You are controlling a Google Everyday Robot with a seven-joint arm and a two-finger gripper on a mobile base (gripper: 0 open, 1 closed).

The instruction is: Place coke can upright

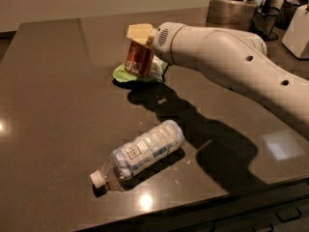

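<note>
The red coke can (138,58) is held nearly upright, tilted slightly, at the middle back of the dark table (53,105). My gripper (140,36) is shut on the can's top end, its pale fingers (138,32) capping the can. The can's lower end is at or just above the green and white snack bag (145,74); I cannot tell if it touches. My white arm (227,62) reaches in from the right.
A clear plastic water bottle (142,153) with a white cap lies on its side near the table's front edge. Metal containers (236,6) and a white appliance (297,28) stand at the back right. The arm's shadow falls across the table's right half.
</note>
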